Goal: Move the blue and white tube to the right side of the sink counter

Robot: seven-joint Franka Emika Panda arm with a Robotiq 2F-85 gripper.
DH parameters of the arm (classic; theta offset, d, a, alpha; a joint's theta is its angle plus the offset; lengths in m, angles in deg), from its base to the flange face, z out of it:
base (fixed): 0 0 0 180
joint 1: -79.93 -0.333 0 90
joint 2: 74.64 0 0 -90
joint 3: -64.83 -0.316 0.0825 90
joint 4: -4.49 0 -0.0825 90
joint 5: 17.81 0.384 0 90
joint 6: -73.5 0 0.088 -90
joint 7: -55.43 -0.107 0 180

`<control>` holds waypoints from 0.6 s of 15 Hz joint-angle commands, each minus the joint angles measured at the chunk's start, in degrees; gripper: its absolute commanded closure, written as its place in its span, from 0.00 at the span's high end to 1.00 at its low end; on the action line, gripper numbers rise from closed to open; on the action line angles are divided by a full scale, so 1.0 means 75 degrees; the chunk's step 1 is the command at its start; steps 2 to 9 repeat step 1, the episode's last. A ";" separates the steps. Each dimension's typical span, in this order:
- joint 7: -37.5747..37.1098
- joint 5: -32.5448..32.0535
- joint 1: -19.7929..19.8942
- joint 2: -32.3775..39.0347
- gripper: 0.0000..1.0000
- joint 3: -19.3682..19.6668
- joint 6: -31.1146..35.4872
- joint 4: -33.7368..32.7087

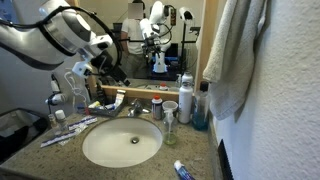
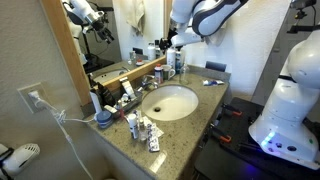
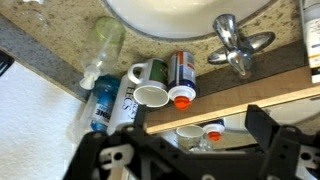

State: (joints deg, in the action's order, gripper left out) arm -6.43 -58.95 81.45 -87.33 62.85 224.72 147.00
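Pincer [image 1: 112, 72] over back edge of sink counter [image 1: 38, 155], fingers look apart, empty. Blue and white tube [image 1: 181, 170] lies at front edge near towel-side corner, well apart from me. Risk: a low swing clips spray can [image 3: 181, 78] or cup [image 3: 150, 93], toppling them into basin [image 1: 100, 150]

The speckled brown-grey stone-look tabletop [image 2: 188, 130] looks polished and smooth around the glossy oval white ceramic-looking basin [image 1: 105, 148]. The chrome metal faucet [image 3: 240, 45], upper right in the wrist view, shines mirror-bright. The small blue and white plastic tube [image 1: 181, 170] at the lower edge looks slick. The pale cloth towel [image 1: 235, 50] appears soft and matt against the rough textured white wall [image 1: 290, 110]. The brown wooden mirror frame [image 2: 62, 50] has a satin sheen.
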 commanded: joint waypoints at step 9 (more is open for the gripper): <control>0.0221 0.0438 -0.0048 0.0074 1.00 -0.0440 -0.0334 -0.0343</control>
